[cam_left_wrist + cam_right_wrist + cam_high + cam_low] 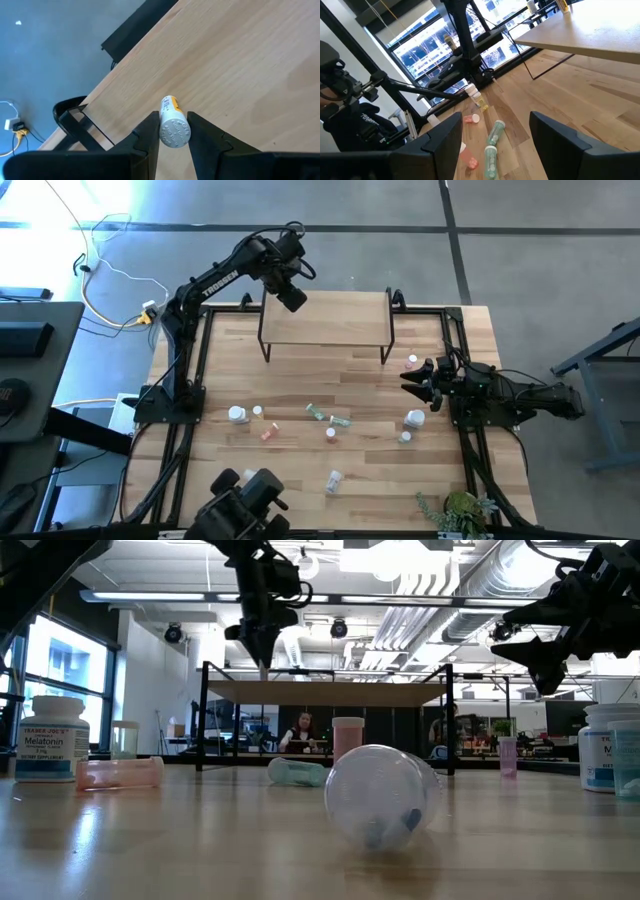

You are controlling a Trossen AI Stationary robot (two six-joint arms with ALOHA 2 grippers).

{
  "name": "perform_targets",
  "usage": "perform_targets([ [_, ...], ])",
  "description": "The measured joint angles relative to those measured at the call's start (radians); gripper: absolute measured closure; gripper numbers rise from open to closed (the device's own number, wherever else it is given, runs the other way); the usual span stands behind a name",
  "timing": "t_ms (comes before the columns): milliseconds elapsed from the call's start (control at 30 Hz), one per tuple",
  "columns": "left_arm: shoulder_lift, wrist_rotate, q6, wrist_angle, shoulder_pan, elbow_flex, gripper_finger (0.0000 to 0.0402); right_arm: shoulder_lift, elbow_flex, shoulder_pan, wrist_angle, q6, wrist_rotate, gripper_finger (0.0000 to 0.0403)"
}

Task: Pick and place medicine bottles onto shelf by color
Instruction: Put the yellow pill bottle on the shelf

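I am holding a white-capped bottle clamped in my left end effector above the shelf's left end to set it down, while my right end effector is waiting spread apart over the worktop.

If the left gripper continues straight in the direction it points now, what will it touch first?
Most likely the light-wood shelf board. The left gripper, shut on a small white-capped bottle with a yellow label, points down at the board near its left end. How far above it hangs is unclear.

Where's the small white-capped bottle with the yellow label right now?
The white-capped, yellow-labelled bottle is gripped in the left gripper, above the light-wood shelf's left end in the high view.
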State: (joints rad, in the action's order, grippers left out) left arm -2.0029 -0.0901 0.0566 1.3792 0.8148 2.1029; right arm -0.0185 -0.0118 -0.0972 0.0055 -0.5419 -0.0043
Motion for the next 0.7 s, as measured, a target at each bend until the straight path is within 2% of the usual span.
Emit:
perform_targets([
  [500,-0.001,0.000,-0.008,-0.001,-0.004,0.000,0.0322,0.000,0.000,0.000,0.000,0.000,0.000,0.0181],
  [700,-0.005,-0.001,-0.008,0.000,-0.004,0.000,0.0295,0.000,0.000,0.000,0.000,0.000,0.000,0.0181],
])
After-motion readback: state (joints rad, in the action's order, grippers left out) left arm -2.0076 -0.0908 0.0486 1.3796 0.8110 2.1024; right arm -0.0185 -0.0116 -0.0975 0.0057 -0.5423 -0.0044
